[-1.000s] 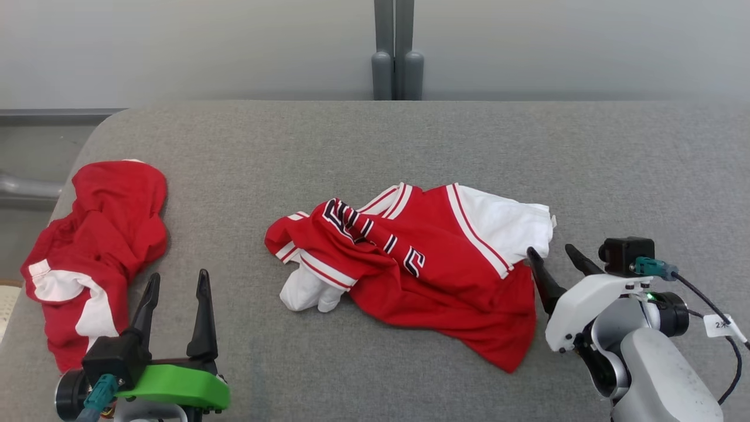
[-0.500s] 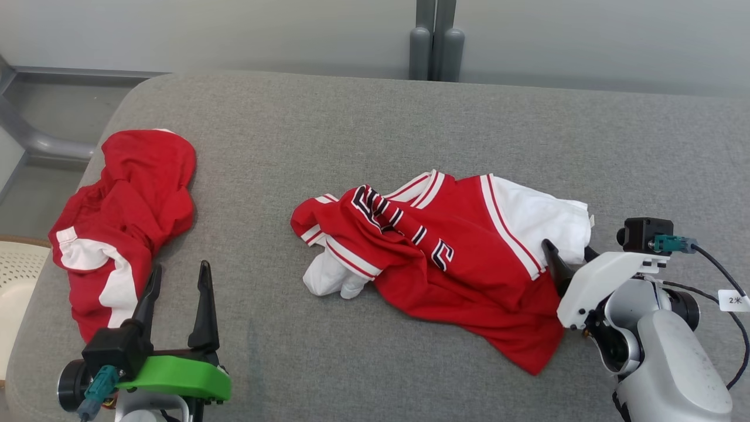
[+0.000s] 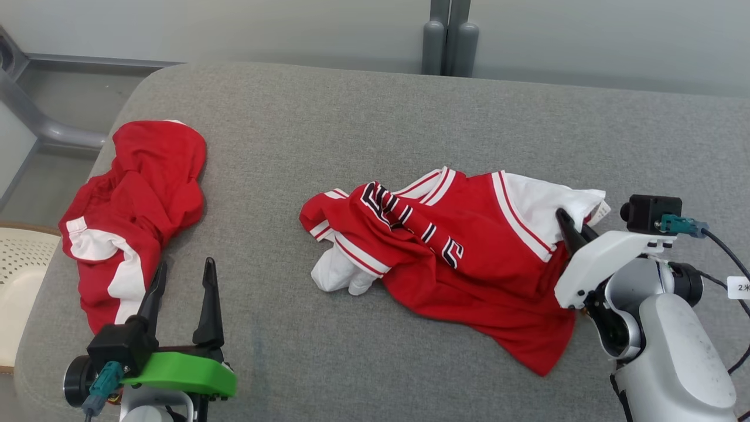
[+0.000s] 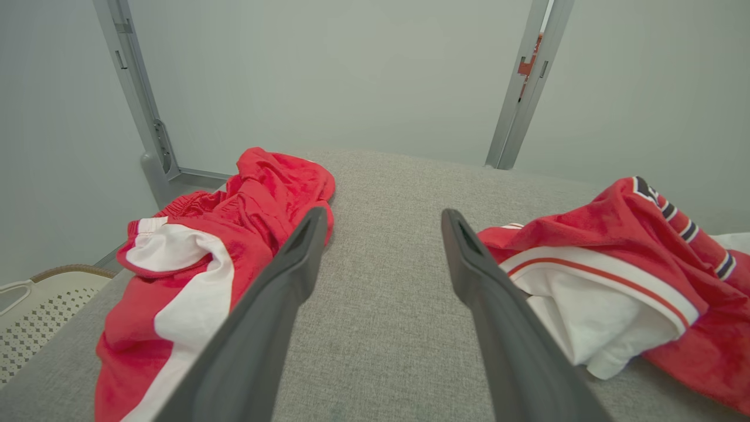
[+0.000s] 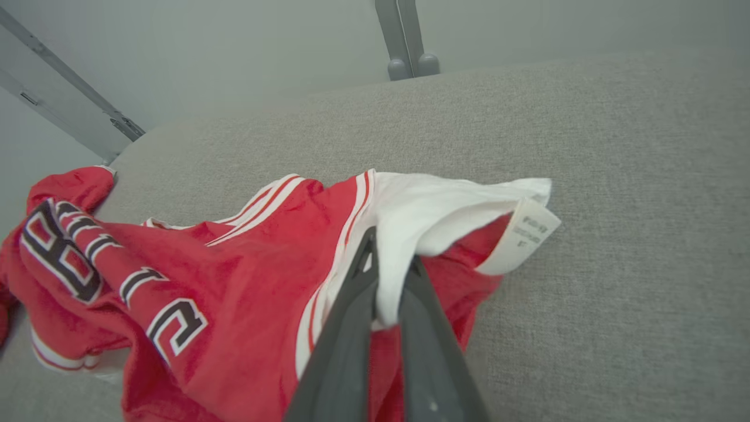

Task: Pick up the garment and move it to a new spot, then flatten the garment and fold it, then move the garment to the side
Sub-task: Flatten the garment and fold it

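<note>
Starting with the biggest thing, where does the work stand? (Kim)

The grey fabric-covered worktop [image 3: 375, 117] carries a crumpled red-and-white knit jersey with black-and-white lettering [image 3: 469, 275] near its middle, a little towards the robot's right. A second crumpled red garment with white panels [image 3: 135, 193] lies well apart from it, at the left edge. (Lee)

And the tools? (Kim)

The right tool [image 5: 391, 258] is pinched shut on the jersey's white right-hand edge, with a thin fold caught between its dark fingers. The left tool [image 3: 185, 265] hovers spread wide above bare worktop, just beside the second garment, holding nothing. (Lee)

What could go wrong on the lift? (Kim)

I'd judge the bite shallow. Only a little white cloth is caught, so the weight of the heap could pull it free as it rises. The pinch may also have taken just one layer, in which case the jersey would hang twisted and be harder to flatten. (Lee)

Anything smaller? (Kim)

The small white care label [image 5: 527, 234] sticks out just beside the fingers, and as far as I can tell it is not in the grip. Dragging instead of lifting could rub the cloth along the rough surface and bunch it further. (Lee)
</note>
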Robot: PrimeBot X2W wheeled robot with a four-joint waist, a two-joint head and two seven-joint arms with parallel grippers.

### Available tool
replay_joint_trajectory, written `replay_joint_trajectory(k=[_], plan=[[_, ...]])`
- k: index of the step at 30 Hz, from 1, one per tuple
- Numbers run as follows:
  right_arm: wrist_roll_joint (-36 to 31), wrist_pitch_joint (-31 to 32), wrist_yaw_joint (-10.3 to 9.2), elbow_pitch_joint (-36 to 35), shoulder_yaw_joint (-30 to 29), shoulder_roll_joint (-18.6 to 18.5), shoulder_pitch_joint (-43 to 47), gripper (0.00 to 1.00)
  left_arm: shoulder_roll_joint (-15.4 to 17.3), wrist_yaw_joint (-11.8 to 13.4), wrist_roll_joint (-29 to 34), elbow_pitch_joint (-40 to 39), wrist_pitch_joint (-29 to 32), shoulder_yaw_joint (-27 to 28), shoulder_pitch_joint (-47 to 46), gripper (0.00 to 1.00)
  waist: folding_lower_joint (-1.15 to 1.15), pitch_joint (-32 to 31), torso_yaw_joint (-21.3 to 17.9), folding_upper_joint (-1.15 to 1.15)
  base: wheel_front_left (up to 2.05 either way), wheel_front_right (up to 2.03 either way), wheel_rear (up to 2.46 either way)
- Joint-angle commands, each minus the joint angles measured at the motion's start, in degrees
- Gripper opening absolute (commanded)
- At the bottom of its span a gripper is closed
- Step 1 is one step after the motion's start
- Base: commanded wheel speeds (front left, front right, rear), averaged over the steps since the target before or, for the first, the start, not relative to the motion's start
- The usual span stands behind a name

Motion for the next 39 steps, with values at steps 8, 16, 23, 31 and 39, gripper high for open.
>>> replay_joint_trajectory(k=[8, 16, 23, 31, 39], plan=[[-1.48, 2.37, 0.03, -3.83, 3.71, -4.84, -10.72, 0.0, -1.76, -1.52, -0.6, -0.7, -0.01, -1.19, -3.49, 1.0, 0.0, 4.75, 3.46, 0.0, 0.0, 0.0, 0.0], [1.11, 4.01, 0.04, 5.5, 5.52, -10.49, -24.15, 0.0, -3.15, -2.5, -1.84, -1.53, -0.01, -4.9, -6.87, 1.0, 0.0, 9.35, 9.56, 0.0, 0.0, 0.0, 0.0], [0.36, 1.32, 0.03, 18.04, 5.76, -13.08, -31.17, 0.0, -3.53, -2.79, -3.08, -0.37, -0.01, -6.58, -7.78, 1.0, 0.0, 10.69, 12.69, 0.0, 0.0, 0.0, 0.0], [1.86, -5.39, 0.03, 26.6, 7.86, -11.73, -33.58, 1.0, -3.56, -2.16, -2.53, -0.16, -0.01, -6.08, -7.64, 1.0, 0.0, 9.1, 10.72, 0.0, 0.0, 0.0, 0.0], [7.19, -13.78, 0.03, 25.51, 12.89, -9.48, -28.75, 1.0, -2.97, -2.38, -0.94, 0.48, -0.01, -3.72, -6.01, 1.0, 0.0, 4.44, 4.44, 0.0, 0.0, 0.0, 0.0]])
